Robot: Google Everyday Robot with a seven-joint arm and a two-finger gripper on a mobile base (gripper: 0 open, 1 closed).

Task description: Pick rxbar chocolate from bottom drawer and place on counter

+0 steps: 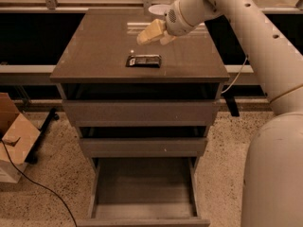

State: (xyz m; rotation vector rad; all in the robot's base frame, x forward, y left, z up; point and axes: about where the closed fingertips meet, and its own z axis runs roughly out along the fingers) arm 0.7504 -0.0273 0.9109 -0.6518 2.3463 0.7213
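Note:
The rxbar chocolate (pixel 144 60), a flat black bar with pale print, lies flat on the glossy counter (pixel 94 46) near its front middle. My gripper (pixel 150 34) hangs just above and behind the bar, open and holding nothing, its pale fingers (pixel 147 33) pointing left. The bottom drawer (pixel 142 193) is pulled out below, and its grey floor is bare.
A white bowl (pixel 158 9) sits at the counter's back edge behind my arm. The two upper drawers (pixel 142 112) stand slightly open. A cardboard box (pixel 14 136) and a black cable (pixel 42 188) lie on the speckled floor at left. My white arm (pixel 255 41) fills the right side.

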